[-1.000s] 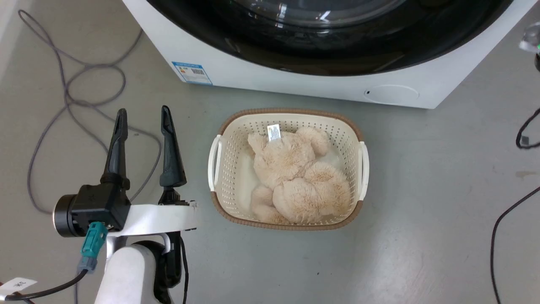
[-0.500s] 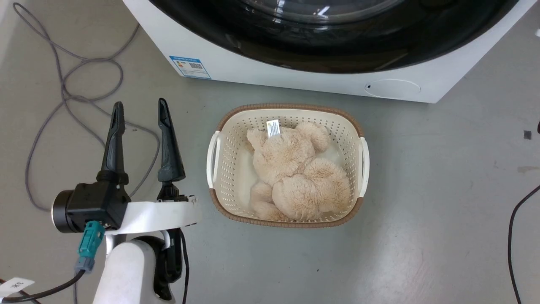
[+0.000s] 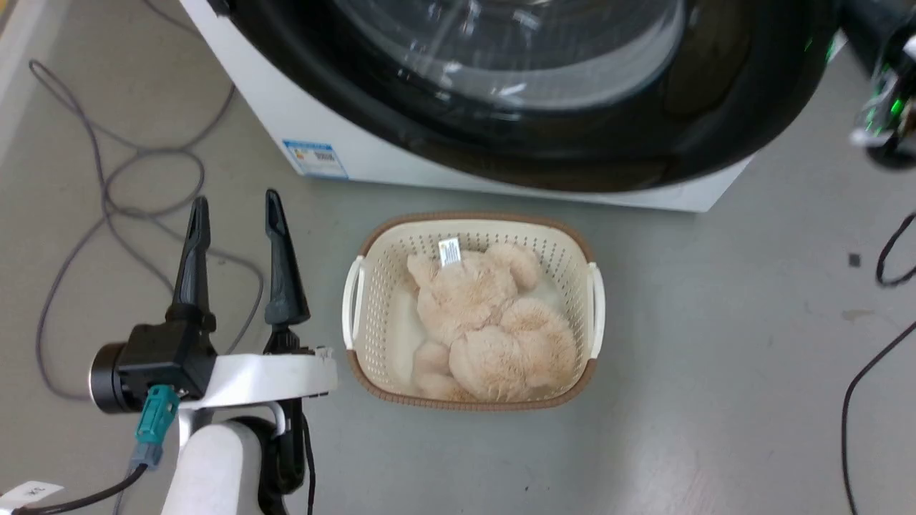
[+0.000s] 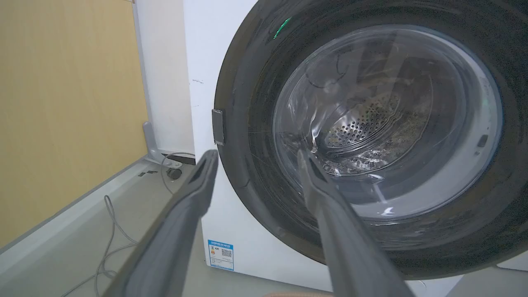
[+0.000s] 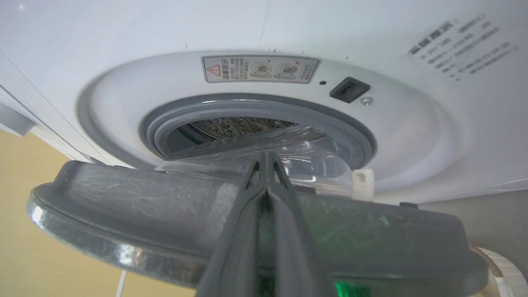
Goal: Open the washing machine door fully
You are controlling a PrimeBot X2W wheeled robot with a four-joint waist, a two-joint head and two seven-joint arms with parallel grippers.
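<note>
The door (image 5: 123, 214) has swung off the machine (image 5: 123, 62): opening is underway, not full. Right hand (image 5: 266, 161) is clenched at its rim; left hand (image 3: 236, 200) is released.

A blue label (image 4: 220, 254) sits low on the white front of the washing machine (image 4: 198, 62), near its bottom corner. It carries a QR code and small coloured bars, but its print is too small to read. In the right wrist view, a pale warning sticker (image 5: 260, 69) sits on the white ring above the drum opening. It shows a red triangle (image 5: 213, 70) with an exclamation mark, round pictograms and lines of illegible characters. Grey printed lines (image 5: 458, 43) on the panel beside it are blurred. A small white tag (image 3: 449, 251) on the plush toy (image 3: 486, 315) bears unreadable print. A white paper tag (image 3: 30, 492) on a cable (image 3: 86, 493) has dark marks that cannot be made out.
</note>
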